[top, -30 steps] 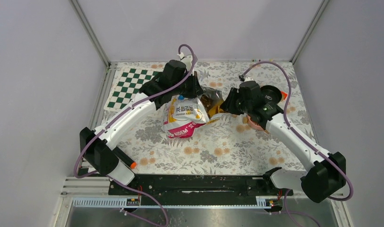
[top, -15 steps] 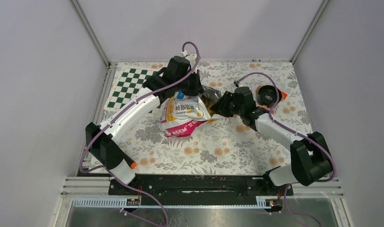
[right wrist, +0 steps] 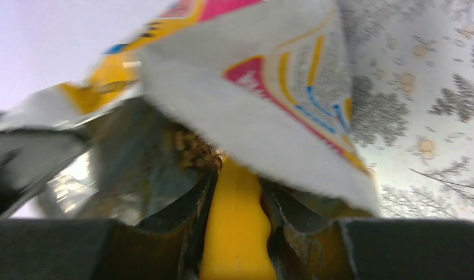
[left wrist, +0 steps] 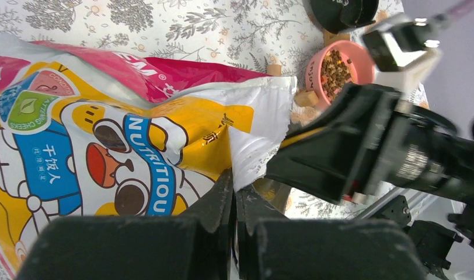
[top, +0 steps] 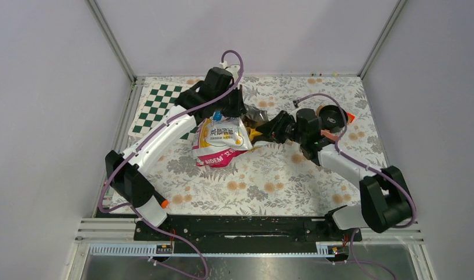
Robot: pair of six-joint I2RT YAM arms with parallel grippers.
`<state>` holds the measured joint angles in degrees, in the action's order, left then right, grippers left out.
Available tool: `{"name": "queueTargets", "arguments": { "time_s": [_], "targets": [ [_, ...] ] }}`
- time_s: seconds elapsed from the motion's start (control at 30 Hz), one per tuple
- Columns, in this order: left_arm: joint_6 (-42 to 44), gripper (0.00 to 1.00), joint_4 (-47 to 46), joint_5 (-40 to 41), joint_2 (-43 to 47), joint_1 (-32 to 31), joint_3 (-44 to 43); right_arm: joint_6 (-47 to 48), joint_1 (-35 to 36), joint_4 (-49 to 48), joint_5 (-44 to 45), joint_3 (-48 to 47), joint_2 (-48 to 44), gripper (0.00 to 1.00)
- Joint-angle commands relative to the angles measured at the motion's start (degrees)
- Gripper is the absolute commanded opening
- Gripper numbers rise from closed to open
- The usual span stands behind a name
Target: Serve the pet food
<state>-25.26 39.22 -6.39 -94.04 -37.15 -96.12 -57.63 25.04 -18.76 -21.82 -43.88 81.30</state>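
Some kibble (left wrist: 338, 69) lies in the pink bowl (left wrist: 312, 69), three o'clock of the bag (left wrist: 135, 146) pinched by the left gripper (left wrist: 233, 195); the right gripper (right wrist: 237, 175) clamps a yellow scoop (right wrist: 237, 239) inside.

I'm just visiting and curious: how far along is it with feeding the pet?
Some is done: the pink bowl already holds brown kibble. In hand: the left end effector pinches the edge of the open bag, while the right end effector holds a yellow tool pushed into the bag's mouth. Left, likely: carry more kibble to the bowl.
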Motion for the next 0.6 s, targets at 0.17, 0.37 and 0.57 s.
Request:
{"name": "queueTargets", "arguments": {
  "time_s": [0.17, 0.37, 0.57],
  "targets": [
    [-2.85, 0.00, -5.07, 1.35, 5.40, 1.47, -7.81, -7.08, -5.27, -6.93, -4.88, 0.49, -13.34, 0.00],
    [-6.81, 0.00, -7.57, 2.09, 6.03, 1.49, -11.40, -3.35, -8.09, 0.76, -4.14, -2.03, -17.30, 0.00],
    [-12.63, 0.00, -11.63, 0.48, 6.44, 1.90, -12.88, 4.71, -9.13, 11.24, -2.25, -7.45, -18.55, 0.00]
  ]
}}
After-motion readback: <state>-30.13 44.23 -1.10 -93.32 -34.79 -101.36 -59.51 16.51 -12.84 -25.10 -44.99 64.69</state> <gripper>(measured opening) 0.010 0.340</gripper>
